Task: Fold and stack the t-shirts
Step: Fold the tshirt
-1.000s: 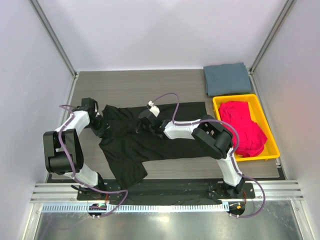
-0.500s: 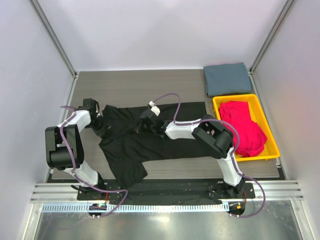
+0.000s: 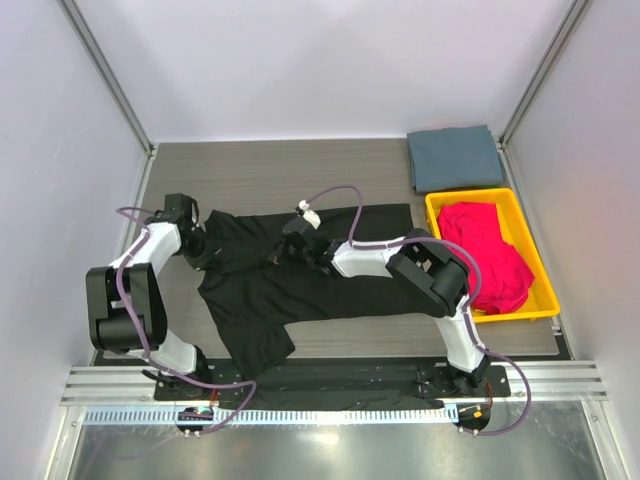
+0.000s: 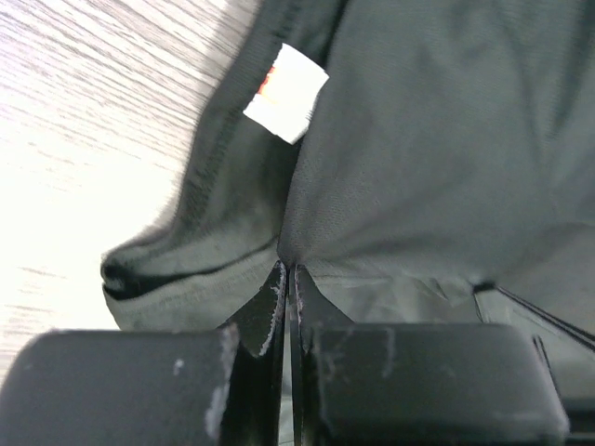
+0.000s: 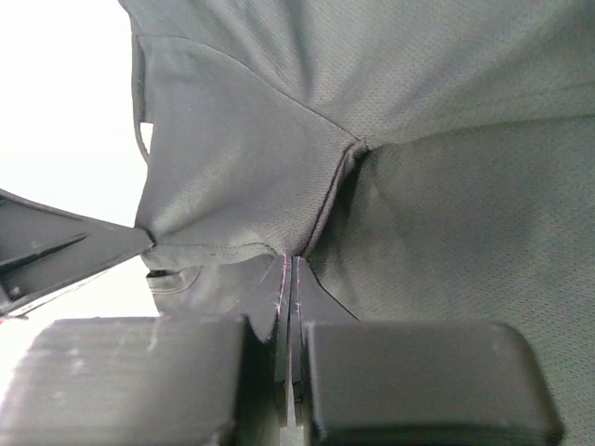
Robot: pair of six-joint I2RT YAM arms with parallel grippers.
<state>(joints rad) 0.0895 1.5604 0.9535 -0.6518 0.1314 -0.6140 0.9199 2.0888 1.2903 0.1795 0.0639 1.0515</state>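
Observation:
A black t-shirt [image 3: 300, 285] lies spread on the table in the top view, one sleeve hanging toward the near edge. My left gripper [image 3: 197, 247] is shut on the shirt's left edge; in the left wrist view its jaws [image 4: 288, 269] pinch the black cloth [image 4: 418, 167] just below the white-red neck label [image 4: 286, 93]. My right gripper [image 3: 290, 248] is shut on the shirt near its middle top; the right wrist view shows the jaws [image 5: 293, 260] pinching a seam of the black cloth [image 5: 418, 186]. A folded slate grey-blue t-shirt [image 3: 455, 157] lies at the back right. Magenta-red shirts [image 3: 487, 252] fill the tray.
The yellow plastic tray [image 3: 545, 290] stands at the right side of the table. White walls with metal corner posts close in the table on three sides. Bare wooden table [image 3: 270, 175] shows behind the black shirt. The left gripper's body shows at the left of the right wrist view [image 5: 56, 255].
The left gripper has just closed on the black shirt; the right one stays shut on it. The left gripper has drawn slightly back and left, and the cloth between the grippers has flattened a little.

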